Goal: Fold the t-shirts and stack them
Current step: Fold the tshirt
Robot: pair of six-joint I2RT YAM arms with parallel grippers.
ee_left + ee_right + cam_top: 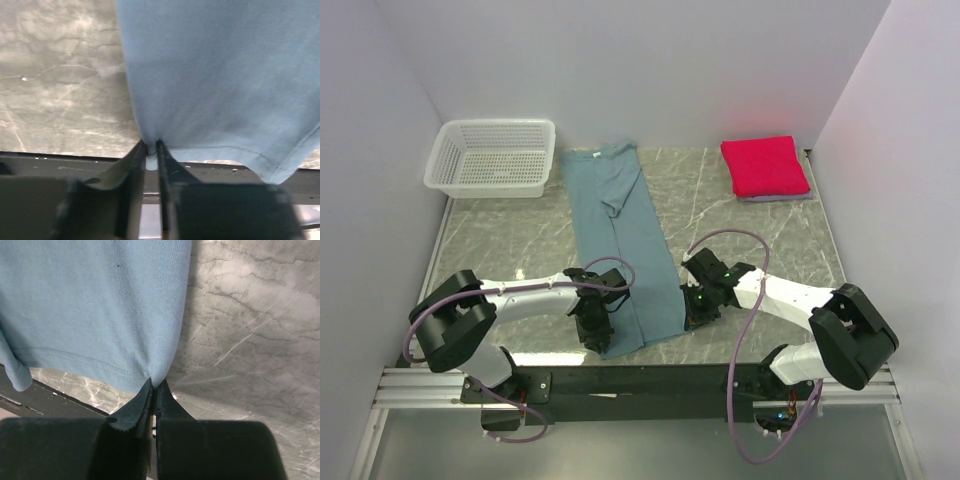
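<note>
A muted teal-blue t-shirt [620,235] lies on the marble table as a long narrow strip, collar at the far end and hem toward the arms. My left gripper [599,335] is shut on the hem's near-left corner; the left wrist view shows cloth [220,75] bunched between the fingertips of that gripper [151,146]. My right gripper [693,312] pinches the near-right corner, where the shirt [95,300] runs into the tips of the gripper [154,384]. A folded crimson-pink t-shirt [765,165] rests at the back right on a thin pale lavender one [778,198].
A white plastic mesh basket [500,124] stands at the back left corner. The black frame rail [650,378] runs along the table's near edge just in front of the hem. White walls close in on the left, back and right.
</note>
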